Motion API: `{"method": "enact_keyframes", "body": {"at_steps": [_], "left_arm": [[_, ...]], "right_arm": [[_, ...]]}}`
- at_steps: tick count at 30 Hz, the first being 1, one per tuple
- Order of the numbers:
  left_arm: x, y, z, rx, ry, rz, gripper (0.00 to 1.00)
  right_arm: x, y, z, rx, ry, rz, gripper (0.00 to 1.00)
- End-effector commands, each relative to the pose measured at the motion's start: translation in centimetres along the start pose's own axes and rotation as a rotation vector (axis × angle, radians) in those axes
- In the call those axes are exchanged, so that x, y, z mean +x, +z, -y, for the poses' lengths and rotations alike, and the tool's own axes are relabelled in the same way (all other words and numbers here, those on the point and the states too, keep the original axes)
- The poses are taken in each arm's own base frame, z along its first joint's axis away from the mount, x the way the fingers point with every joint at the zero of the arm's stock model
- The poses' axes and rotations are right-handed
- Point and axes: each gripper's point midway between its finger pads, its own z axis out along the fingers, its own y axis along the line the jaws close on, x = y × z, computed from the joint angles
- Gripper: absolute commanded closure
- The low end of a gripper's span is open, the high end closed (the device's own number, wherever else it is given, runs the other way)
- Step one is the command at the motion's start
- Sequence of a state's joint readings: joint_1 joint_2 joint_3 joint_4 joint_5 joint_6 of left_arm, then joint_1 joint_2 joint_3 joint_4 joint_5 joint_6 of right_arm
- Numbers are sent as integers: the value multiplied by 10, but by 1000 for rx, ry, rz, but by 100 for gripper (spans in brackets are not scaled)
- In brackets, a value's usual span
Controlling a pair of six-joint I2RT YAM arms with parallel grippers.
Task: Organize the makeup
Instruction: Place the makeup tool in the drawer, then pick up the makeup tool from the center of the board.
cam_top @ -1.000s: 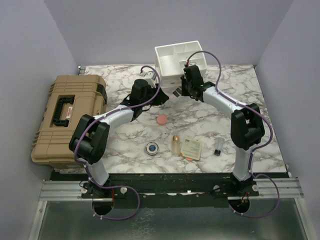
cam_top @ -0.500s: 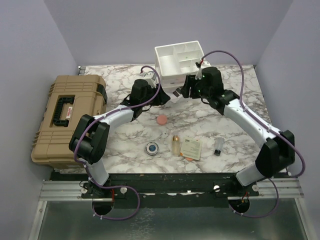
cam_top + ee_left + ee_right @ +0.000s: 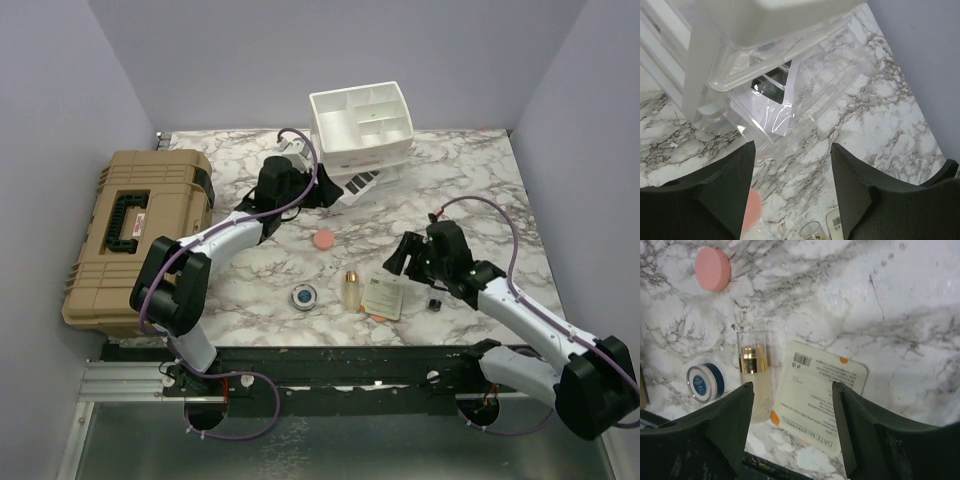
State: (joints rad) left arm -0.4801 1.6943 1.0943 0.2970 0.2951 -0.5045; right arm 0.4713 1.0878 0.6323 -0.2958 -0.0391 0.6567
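While my left fingers hover spread and empty by the organizer, I hold my right fingers spread over the cream sachet, presumably my next pick.

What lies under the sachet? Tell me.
An orange edge pokes out from beneath the sachet on its near side. The sachet covers the rest, so what it is cannot be told.

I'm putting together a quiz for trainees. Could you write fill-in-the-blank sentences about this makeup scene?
1. The amber bottle is between the blue compact and the cream ___.
2. The left hand and the right hand are both ___.
3. The black palette lies in the organizer's pulled-out ___.
Missing words: sachet; open; drawer.
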Motion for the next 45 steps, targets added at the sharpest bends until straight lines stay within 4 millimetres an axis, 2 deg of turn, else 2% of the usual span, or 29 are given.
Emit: {"method": "enact_keyframes", "body": {"at_steps": [1,6,9,18,23,29,35,37,40,42,44,45], "left_arm": [[-14,-16,6,-19,51,44,35],[-22,-25,8,-31,76,64,34],[-25,-29,7,-46,86,72,33],[-30,-36,4,-69,95,82,32],[-31,-37,3,-71,92,81,32],[-31,-40,1,-84,98,81,32],[-31,-42,-1,-90,96,81,32],[-31,-42,0,-89,96,80,32],[-32,-42,0,-89,97,81,32],[-32,-43,1,-89,99,81,32],[-33,-43,1,-90,99,82,32],[-32,-43,0,-92,97,80,32]], "right_arm": [[26,-9,6,-11,203,-21,30],[62,-8,24,56,269,-144,30],[74,-7,29,66,283,-180,31],[100,-8,40,108,331,-261,33],[112,-2,39,94,357,-309,37],[123,3,50,127,390,-315,42],[131,6,62,164,399,-307,55],[133,8,64,168,397,-307,65],[136,11,64,159,392,-321,72],[137,13,62,145,382,-333,84],[138,15,61,142,378,-338,88],[138,15,61,138,375,-337,97]]}}
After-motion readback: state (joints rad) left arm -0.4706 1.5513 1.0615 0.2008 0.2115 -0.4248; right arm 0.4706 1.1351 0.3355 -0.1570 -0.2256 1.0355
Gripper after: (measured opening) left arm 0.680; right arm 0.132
